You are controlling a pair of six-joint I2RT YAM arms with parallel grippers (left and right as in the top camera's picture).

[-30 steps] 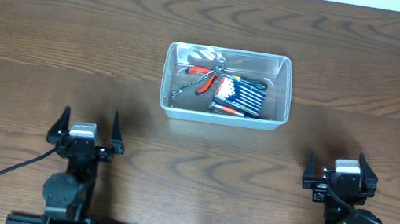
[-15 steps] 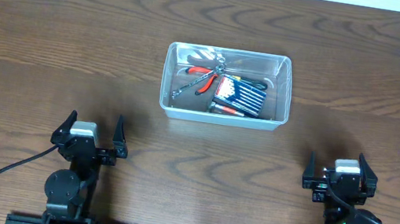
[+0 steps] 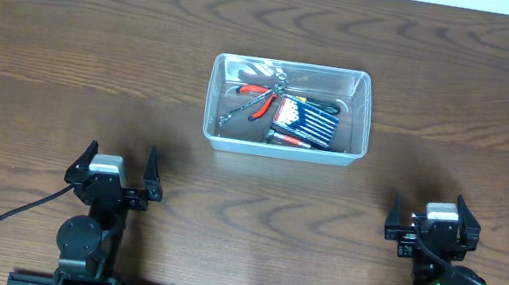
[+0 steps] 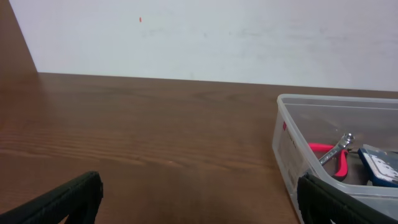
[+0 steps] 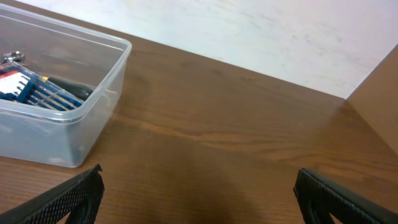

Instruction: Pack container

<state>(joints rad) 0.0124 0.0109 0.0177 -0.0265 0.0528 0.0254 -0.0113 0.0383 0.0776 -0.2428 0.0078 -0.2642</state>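
The clear plastic container (image 3: 359, 118) stands at the middle of the wooden table. Inside lie red-handled pliers (image 3: 259, 101), a metal wrench (image 3: 239, 110) and a blue pack of small tools (image 3: 306, 120). The container also shows at the right of the left wrist view (image 4: 292, 155) and at the left of the right wrist view (image 5: 93, 112). My left gripper (image 3: 118, 165) is open and empty near the table's front edge, left of the container. My right gripper (image 3: 429, 211) is open and empty at the front right.
The wooden table (image 3: 65, 54) ends at a white wall (image 4: 217, 37) behind the container. Cables run from both arm bases at the front edge.
My left gripper has shifted slightly to the right and a little toward the front edge since a second ago. The right arm and the container have not moved.
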